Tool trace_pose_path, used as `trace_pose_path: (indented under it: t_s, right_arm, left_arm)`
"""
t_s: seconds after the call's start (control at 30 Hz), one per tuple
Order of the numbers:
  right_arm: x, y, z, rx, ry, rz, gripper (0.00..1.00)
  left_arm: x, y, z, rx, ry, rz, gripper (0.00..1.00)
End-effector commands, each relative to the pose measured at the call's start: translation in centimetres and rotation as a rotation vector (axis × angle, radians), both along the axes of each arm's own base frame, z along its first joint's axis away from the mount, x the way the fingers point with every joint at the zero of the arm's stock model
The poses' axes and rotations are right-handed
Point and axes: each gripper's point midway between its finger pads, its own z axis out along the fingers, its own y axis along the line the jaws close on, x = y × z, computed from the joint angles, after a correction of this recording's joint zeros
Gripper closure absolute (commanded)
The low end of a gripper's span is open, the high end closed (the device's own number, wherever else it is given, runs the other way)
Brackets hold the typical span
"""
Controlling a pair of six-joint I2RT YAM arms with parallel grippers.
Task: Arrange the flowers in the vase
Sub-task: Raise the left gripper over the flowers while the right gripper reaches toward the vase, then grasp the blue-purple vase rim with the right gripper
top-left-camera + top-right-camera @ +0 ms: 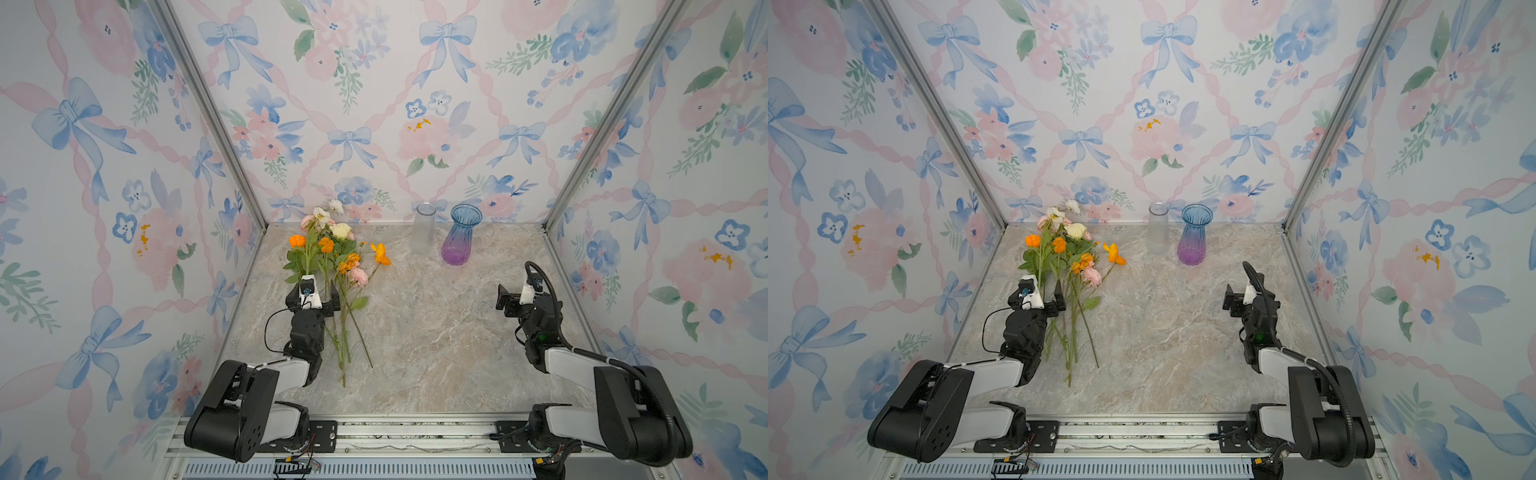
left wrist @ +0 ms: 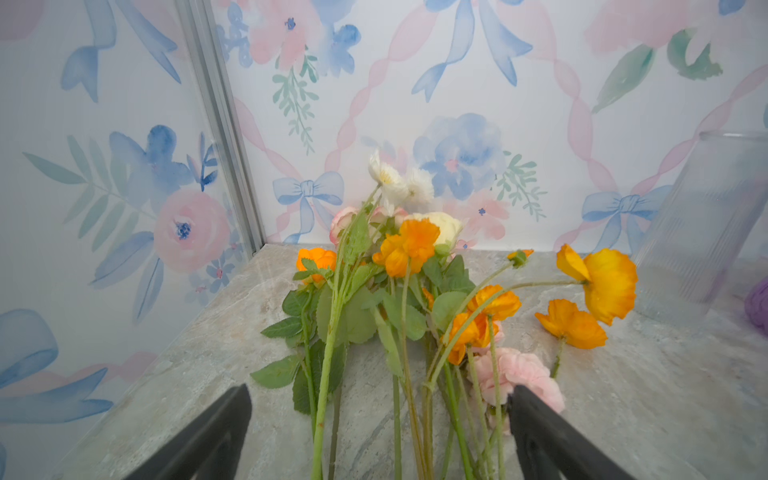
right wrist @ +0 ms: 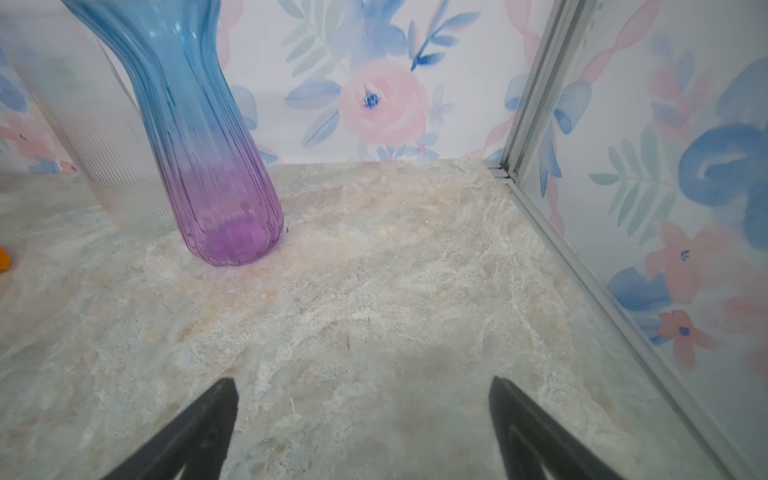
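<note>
The flowers (image 1: 332, 257) (image 1: 1067, 257) lie in a loose bunch on the marble table, back left, blooms toward the back wall and stems toward me. In the left wrist view orange, pink, white and cream blooms (image 2: 409, 249) fan out. My left gripper (image 1: 313, 293) (image 1: 1036, 293) (image 2: 380, 390) is open and well above the stems, none of them between its fingers. The blue-to-purple glass vase (image 1: 461, 237) (image 1: 1194, 237) (image 3: 208, 166) stands upright at the back, right of centre. My right gripper (image 1: 509, 297) (image 1: 1231, 296) (image 3: 363, 382) is open over bare table in front of it.
A clear ribbed glass vase (image 1: 424, 228) (image 1: 1158, 228) (image 2: 698, 232) stands just left of the coloured one. Wallpapered walls with aluminium corner posts (image 1: 216, 124) close in the marble table (image 1: 436, 340) on three sides. A metal rail (image 1: 395, 436) runs along the front.
</note>
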Motion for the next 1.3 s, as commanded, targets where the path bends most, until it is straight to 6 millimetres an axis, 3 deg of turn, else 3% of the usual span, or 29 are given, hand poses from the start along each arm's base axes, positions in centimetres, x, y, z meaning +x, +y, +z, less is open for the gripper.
trace_pose_path:
  t_s: [0.0, 0.17, 0.3, 0.37, 0.47, 0.6, 0.77, 1.03, 1.27]
  right_arm:
    - [-1.9, 1.0, -0.2, 0.039, 0.07, 0.031, 0.03]
    - [-2.9, 3.3, 2.9, 0.048, 0.017, 0.136, 0.03]
    - [-0.9, 6.1, 4.4, 0.017, 0.012, 0.271, 0.03]
    - [0.7, 7.3, 4.5, 0.009, 0.004, 0.325, 0.03]
    - [3.5, 8.5, 5.7, 0.007, -0.103, 0.351, 0.03]
    - [7.1, 9.8, 7.4, 0.009, -0.231, 0.379, 0.03]
    - [10.0, 11.4, 8.6, 0.031, -0.302, 0.442, 0.03]
    - [14.2, 13.1, 6.1, 0.027, -0.284, 0.474, 0.03]
    - [17.3, 14.1, 5.5, -0.003, -0.281, 0.455, 0.03]
  left_arm:
    - [0.1, -2.5, 1.0, 0.009, 0.074, -0.05, 0.02]
    - [0.2, -12.3, 5.6, 0.043, 0.101, -0.371, 0.02]
    - [-0.4, -21.0, 10.2, 0.081, 0.18, -0.693, 0.02]
    - [-0.5, -23.6, 11.4, 0.143, 0.197, -0.773, 0.02]
    - [-1.0, -26.0, 10.5, 0.269, 0.174, -0.898, 0.02]
    - [-0.4, -26.6, 8.0, 0.352, 0.16, -0.91, 0.02]
    - [-0.2, -25.9, 8.7, 0.305, 0.087, -0.869, 0.02]
    - [-0.6, -24.6, 9.9, 0.306, 0.042, -0.829, 0.02]
    - [-0.3, -24.0, 10.3, 0.302, 0.037, -0.805, 0.02]
